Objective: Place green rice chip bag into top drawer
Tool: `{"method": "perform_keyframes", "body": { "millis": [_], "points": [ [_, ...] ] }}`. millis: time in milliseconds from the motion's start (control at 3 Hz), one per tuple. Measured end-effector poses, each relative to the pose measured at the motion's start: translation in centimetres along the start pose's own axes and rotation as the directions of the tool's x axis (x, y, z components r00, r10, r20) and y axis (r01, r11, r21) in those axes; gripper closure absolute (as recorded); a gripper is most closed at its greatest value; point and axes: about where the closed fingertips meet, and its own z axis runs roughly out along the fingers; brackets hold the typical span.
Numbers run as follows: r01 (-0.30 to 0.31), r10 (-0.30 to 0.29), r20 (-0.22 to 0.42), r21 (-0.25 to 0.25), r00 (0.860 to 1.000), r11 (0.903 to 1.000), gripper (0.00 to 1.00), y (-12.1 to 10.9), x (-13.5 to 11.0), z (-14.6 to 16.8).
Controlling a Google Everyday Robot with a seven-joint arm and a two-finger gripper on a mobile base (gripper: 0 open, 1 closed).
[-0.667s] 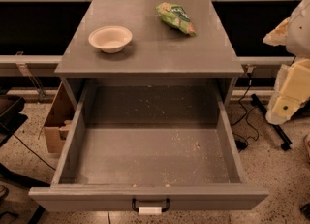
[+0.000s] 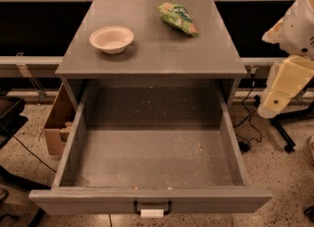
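Green rice chip bag: on the cabinet top, back-right part, well apart from the white bowl.
Bag's long axis: diagonal, far-left end to near-right end.
Gripper: off the cabinet's right side, lower in view than the bag; spread open.
Bag from gripper: leftward in view and farther back — near-right end closest.
Top drawer: pulled out, bag not yet inside.

Light-green bag, white bowl, grey crumb-speckled drawer, cream hand at right edge.

Top drawer unobstructed, claw at right
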Motion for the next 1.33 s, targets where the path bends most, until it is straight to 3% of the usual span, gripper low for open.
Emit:
{"method": "perform_keyframes", "body": {
  "millis": [333, 667, 1000, 1333],
  "points": [
    [-0.075, 0.067, 0.061, 0.134, 0.996, 0.9882, 0.0, -5.8, -2.7, 2.7],
    [-0.134, 0.097, 0.154, 0.255, 0.983, 0.9575, 0.0, -11.3, -5.8, 3.6],
    [-0.24, 0.121, 0.305, 0.392, 0.945, 0.888, 0.0, -17.7, -12.2, 3.5],
    [-0.24, 0.121, 0.305, 0.392, 0.945, 0.888, 0.0, -17.7, -12.2, 3.5]
  ]
}}
